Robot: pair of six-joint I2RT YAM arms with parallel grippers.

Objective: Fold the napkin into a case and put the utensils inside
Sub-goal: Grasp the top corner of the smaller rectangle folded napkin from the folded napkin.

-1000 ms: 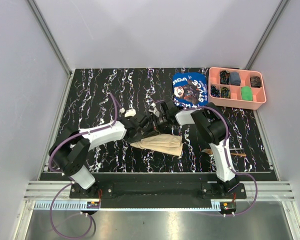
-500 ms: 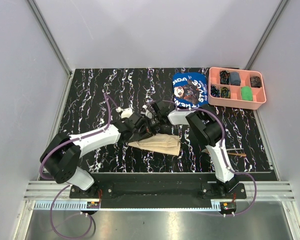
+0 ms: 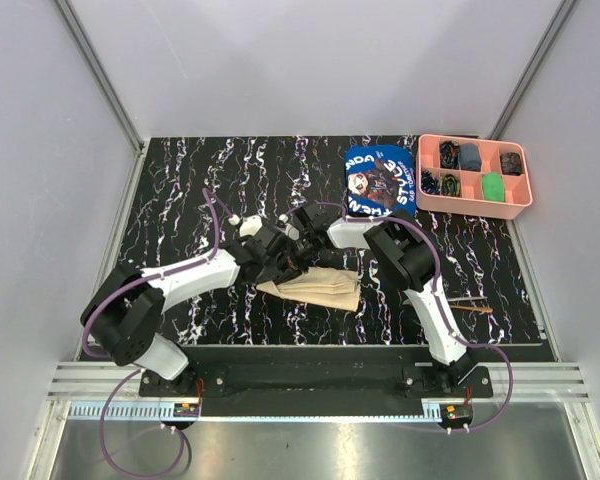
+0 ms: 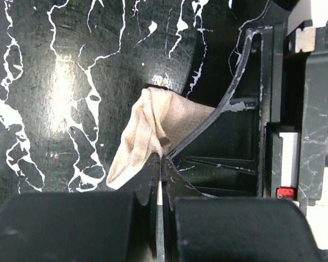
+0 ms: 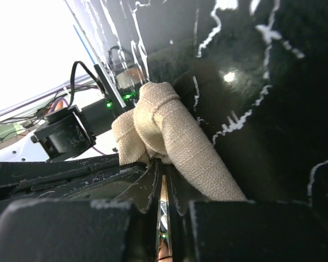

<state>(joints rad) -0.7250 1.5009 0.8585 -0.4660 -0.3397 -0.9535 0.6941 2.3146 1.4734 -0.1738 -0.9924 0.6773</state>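
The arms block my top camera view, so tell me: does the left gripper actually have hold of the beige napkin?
Observer: Yes. The left wrist view shows the left gripper shut on a bunched fold of the napkin.
Operator: And the right one?
Observer: In its own wrist view the right gripper pinches a rolled fold too, with only a thin slit between its jaws.
Operator: Is anything else caught in either grip?
Observer: No, only cloth shows at both sets of tips.

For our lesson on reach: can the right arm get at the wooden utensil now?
Probably not yet: the right gripper is shut on the napkin; nothing else seems to block the utensil.
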